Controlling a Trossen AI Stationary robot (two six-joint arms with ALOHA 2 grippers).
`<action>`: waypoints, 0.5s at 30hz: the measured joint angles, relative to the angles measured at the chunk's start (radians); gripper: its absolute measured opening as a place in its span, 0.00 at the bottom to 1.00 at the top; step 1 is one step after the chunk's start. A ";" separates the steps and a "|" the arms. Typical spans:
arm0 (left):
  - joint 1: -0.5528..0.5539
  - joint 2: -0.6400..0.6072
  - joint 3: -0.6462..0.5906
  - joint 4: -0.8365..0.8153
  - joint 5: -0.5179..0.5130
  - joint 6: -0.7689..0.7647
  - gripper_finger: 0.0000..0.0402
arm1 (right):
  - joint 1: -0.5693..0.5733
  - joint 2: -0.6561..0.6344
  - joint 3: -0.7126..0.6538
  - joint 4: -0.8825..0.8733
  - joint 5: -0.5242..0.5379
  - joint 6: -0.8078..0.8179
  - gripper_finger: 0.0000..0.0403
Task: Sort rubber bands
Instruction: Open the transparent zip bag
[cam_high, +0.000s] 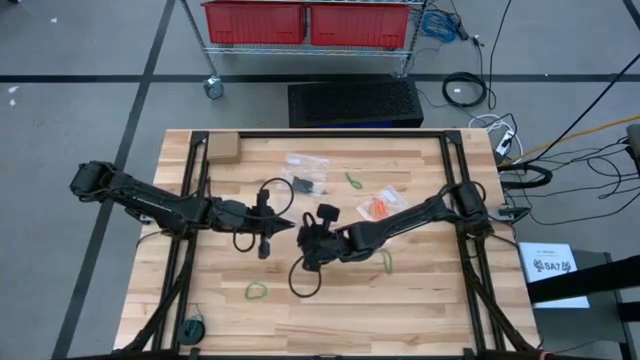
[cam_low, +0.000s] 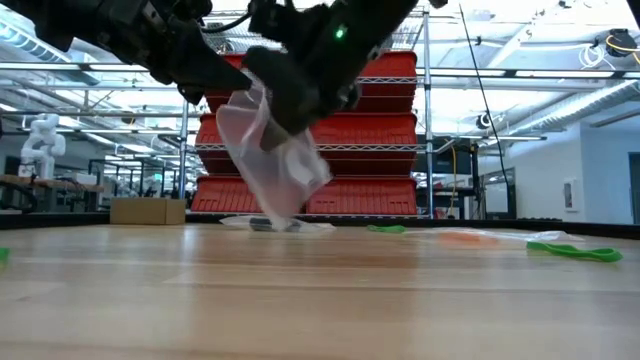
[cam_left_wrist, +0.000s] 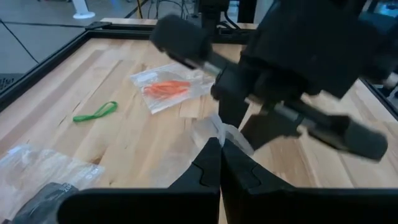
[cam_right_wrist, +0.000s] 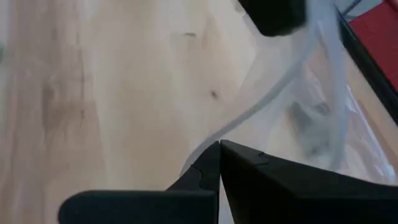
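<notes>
Your left claw (cam_left_wrist: 219, 155) is pinched shut on an edge of a clear, empty-looking plastic zip bag (cam_low: 275, 160), and your right claw (cam_right_wrist: 219, 155) is clamped on the same bag, so the two hold it between them above the middle of the pale wooden bench (cam_high: 420, 300). The thin green rubber bands lie loose on the bench: one (cam_high: 256, 291) near the front left, one (cam_high: 387, 261) beside your right arm, one (cam_high: 354, 180) toward the back. Orange-red bands sit inside a second clear bag (cam_high: 378, 206) beside the right arm.
</notes>
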 joint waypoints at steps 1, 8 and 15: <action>0.000 0.000 0.000 0.001 0.000 0.000 0.00 | 0.000 0.008 0.000 0.007 0.009 0.006 0.00; 0.000 0.000 0.000 -0.005 -0.001 0.000 0.00 | 0.052 0.049 -0.001 0.041 0.254 0.046 0.00; -0.002 0.000 0.000 -0.012 -0.001 -0.002 0.00 | 0.079 0.048 -0.001 0.111 0.294 0.093 0.00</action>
